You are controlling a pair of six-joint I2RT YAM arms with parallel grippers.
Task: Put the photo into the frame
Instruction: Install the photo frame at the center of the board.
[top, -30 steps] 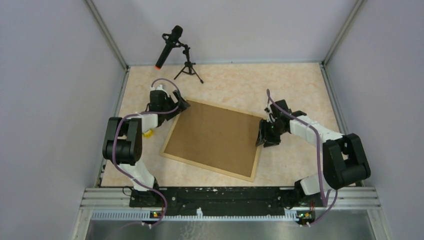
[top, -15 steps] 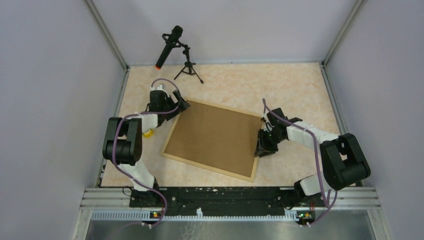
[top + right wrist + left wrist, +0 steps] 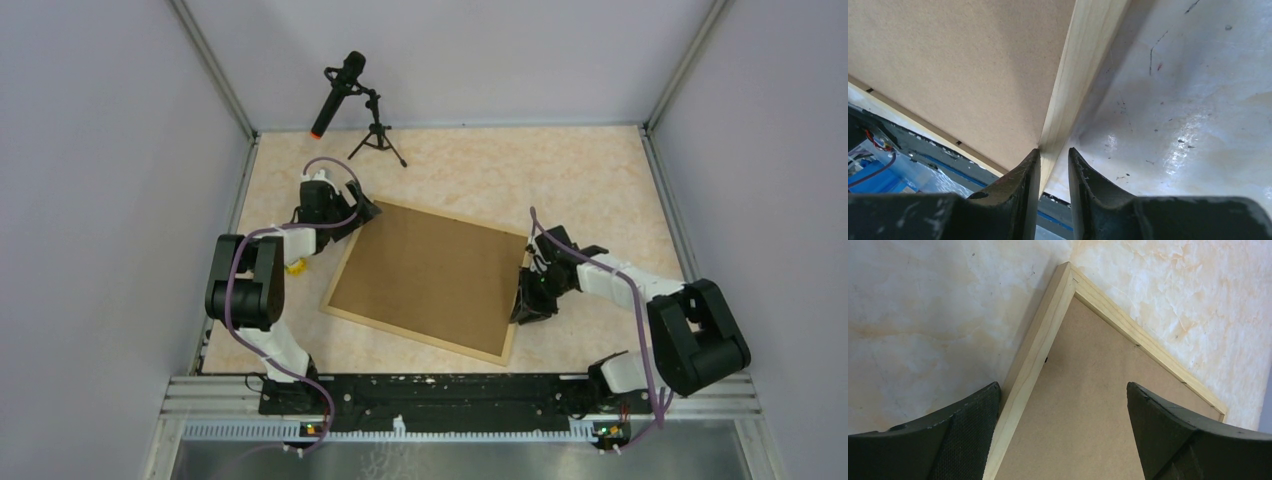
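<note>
Frame point(image 3: 412, 333) flat on the surface point(image 3: 560, 170), backing board point(image 3: 430, 275) uppermost. Right claw point(image 3: 529, 306) has shifted nearer along the right rail and narrowed, now clamped on it; left claw point(image 3: 364, 212) spread wide at the far-left corner.

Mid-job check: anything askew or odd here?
The thin light wooden picture frame lies skewed to the table edges, its plain brown backing board facing up. No photo is visible. The right gripper pinches its right rail; the left gripper hangs open over the far corner.
</note>
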